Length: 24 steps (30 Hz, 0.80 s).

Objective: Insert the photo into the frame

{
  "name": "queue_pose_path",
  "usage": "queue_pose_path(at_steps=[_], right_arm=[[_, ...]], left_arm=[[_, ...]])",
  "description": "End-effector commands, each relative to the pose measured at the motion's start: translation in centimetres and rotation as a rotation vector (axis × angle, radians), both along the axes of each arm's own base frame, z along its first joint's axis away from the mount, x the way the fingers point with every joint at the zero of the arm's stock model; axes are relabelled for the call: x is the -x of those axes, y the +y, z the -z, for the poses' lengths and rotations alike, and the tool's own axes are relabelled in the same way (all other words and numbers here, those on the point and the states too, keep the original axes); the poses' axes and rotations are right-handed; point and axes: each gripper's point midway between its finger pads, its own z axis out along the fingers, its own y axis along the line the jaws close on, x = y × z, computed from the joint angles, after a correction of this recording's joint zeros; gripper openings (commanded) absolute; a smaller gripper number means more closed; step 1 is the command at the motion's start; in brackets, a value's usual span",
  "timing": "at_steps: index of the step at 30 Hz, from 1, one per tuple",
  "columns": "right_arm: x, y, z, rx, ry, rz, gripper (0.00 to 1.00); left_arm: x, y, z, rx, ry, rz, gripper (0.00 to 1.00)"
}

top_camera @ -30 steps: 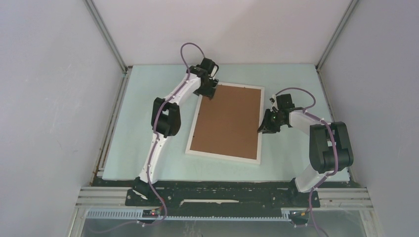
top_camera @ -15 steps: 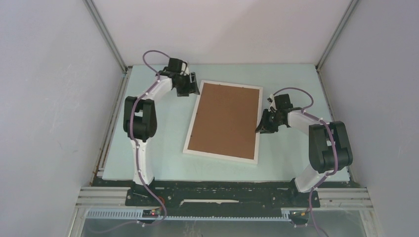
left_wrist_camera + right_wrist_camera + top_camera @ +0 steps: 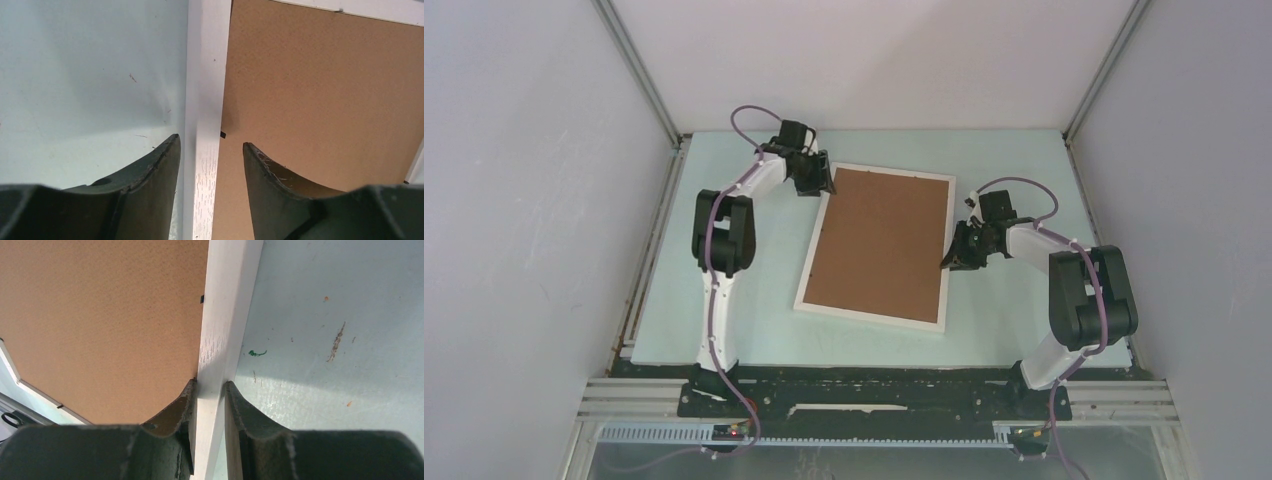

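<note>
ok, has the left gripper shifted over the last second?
Yes. The left gripper went left toward the pale green table's left edge, off the brown backing board to the thin white picture frame's left rail.

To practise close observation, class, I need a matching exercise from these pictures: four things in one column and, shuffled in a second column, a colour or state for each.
Column one
1. left end effector
2. right end effector
3. backing board
4. table

Column two
A. plain brown, lying inside the white frame
B. pale green
C. clamped on one rail of the frame
D. open, fingers either side of a frame rail

Pairs: 1-D, 2-C, 3-A, 4-B
</note>
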Motion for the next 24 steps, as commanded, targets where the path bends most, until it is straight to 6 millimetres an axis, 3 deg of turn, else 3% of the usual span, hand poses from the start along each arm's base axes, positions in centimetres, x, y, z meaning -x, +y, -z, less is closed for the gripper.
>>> queue_pose_path(at_steps=[1,7,16,24], right_arm=[[-1.2,1.9,-1.8,-0.078,-0.077,-0.056,0.0],[-1.1,1.8,-1.8,-0.074,-0.076,-0.057,0.0],[-1.1,2.0,-1.7,-0.076,-0.074,-0.063,0.0],[-1.0,2.0,-1.7,-0.075,-0.073,-0.068,0.0]], left_arm=[[-1.0,-0.2,-1.3,0.023,-0.035,-0.004,0.55],[-1.2,-0.1,-1.6,0.103,-0.053,-0.016,0.62],[-1.0,1.0,-1.6,0.208,-0.068,-0.061,0.57],[-0.8,1.7,-1.6,0.282,-0.079,-0.085,0.62]])
